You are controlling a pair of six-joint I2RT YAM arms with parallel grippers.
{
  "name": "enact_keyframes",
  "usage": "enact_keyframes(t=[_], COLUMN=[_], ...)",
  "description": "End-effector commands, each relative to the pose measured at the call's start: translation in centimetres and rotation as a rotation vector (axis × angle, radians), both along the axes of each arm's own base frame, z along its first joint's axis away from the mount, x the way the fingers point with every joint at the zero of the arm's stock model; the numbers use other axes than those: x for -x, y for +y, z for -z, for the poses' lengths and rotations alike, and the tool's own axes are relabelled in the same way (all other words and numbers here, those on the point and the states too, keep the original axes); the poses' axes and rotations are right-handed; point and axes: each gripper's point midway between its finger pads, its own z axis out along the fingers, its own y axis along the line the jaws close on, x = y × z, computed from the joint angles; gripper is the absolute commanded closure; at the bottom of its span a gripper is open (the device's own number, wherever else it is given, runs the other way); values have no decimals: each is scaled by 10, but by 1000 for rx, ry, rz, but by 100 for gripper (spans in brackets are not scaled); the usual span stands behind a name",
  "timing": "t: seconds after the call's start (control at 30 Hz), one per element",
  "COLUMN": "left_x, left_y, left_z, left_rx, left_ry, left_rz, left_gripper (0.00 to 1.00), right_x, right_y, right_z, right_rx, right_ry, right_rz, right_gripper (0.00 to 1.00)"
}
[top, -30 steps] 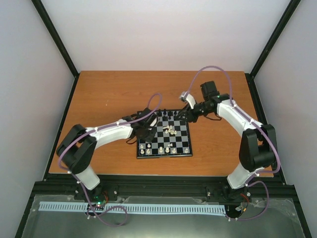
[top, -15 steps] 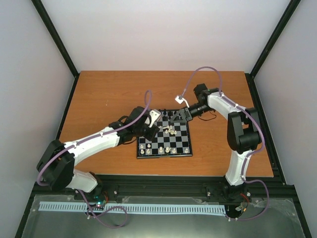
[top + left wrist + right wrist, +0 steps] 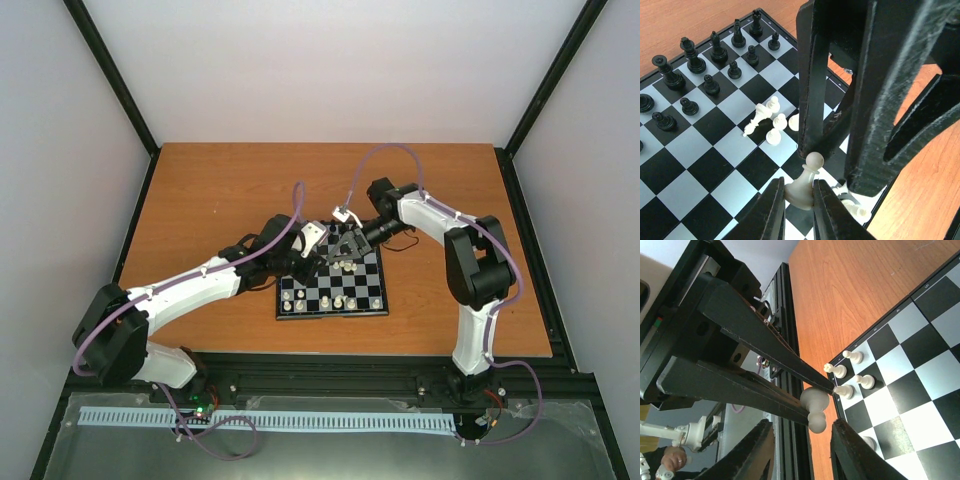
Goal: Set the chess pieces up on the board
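The board point(image 3: 360, 300) lies in the middle of the table. My left gripper point(image 3: 318, 245) hangs over its far left part, shut on a cream-white pawn point(image 3: 802, 186) by its base and holding it off the squares point(image 3: 690, 145). My right gripper point(image 3: 346, 246) faces it, open, with its fingers point(image 3: 812, 75) on either side of the pawn's head. In the right wrist view the pawn point(image 3: 815, 407) sits at the tips of my open right gripper point(image 3: 801, 423), apart from both pads. Black pieces point(image 3: 705, 65) stand in rows. White pieces point(image 3: 771, 120) lie mid-board.
Several white pieces point(image 3: 840, 371) stand along the board's edge point(image 3: 920, 375) nearest the arms. The two wrists and their purple cables point(image 3: 385, 150) crowd the board's far side. Bare wood table point(image 3: 220, 190) surrounds the board.
My right arm has swung left across the board's far edge until its open fingers straddle the pawn. My left arm lifted the pawn earlier and now holds still.
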Motion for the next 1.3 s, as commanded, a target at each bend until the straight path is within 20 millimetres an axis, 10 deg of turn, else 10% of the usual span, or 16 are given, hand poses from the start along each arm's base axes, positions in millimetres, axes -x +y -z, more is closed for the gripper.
enact_keyframes(t=[0.0, 0.67, 1.1, 1.17, 1.27], left_x=[2, 1, -19, -25, -32], left_y=[-8, -8, 45, 54, 59], left_z=[-17, -18, -62, -78, -91], left_rx=[44, 50, -107, -136, -167], left_ry=[-48, -48, -48, -62, -69], left_rz=[40, 30, -278, -334, -367], left_gripper=[89, 88, 31, 2, 0], right_x=[-4, -4, -33, -32, -27], right_y=[6, 8, -46, -58, -77], right_z=[-9, -5, 1, 3, 13], right_rx=[-39, -42, 350, 413, 506], right_ry=[5, 34, -564, -630, -691], right_rz=[-4, -3, 59, 44, 19], right_gripper=[69, 93, 94, 94, 94])
